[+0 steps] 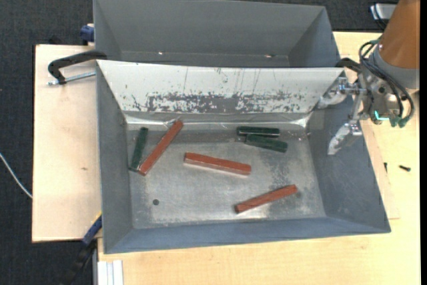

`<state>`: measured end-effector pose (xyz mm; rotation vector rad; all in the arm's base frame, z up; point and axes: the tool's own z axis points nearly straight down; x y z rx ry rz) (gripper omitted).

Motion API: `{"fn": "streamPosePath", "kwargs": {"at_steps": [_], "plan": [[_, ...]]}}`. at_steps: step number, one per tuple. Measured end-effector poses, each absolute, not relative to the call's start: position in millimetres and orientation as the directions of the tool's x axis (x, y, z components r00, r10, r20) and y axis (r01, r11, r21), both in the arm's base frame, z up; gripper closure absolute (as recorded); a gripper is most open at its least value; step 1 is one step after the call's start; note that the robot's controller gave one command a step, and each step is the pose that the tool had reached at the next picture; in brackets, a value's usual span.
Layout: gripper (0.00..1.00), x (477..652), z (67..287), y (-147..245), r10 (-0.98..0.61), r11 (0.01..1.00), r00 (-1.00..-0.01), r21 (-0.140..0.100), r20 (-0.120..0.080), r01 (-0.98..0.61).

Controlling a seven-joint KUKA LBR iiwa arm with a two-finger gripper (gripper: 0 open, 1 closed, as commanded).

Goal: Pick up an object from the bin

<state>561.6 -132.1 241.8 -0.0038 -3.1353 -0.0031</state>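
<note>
Gripper (335,118) hangs over the right sloped wall of the bin (350,193), up near the back corner. I read its fingers (337,141) as spread wide with nothing between them, and no thing lies under it.

The closest things are the green pair (262,137): two dark bars lying side by side and touching, toward the bin's middle from the gripper, by the back wall. Only bare wall and floor lie between the gripper and the pair.

- Low red bar (265,199): further down the floor from the gripper, at a slant and alone.
- Mid red bar (217,164): beyond the green pair and apart from it.
- Far red bar (160,147): farthest across the bin, tilted, lower end just beside the far green bar (139,147). I can't tell whether they touch.
- Dark speck (155,203): on the floor in the far front corner.
</note>
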Motion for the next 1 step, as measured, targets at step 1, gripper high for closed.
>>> {"fn": "streamPosePath", "kwargs": {"at_steps": [1], "plan": [[0.0, 563.1, 246.0, -131.6, 0.0, 1.0, -1.0, 0.0, -0.002, 0.0]]}}
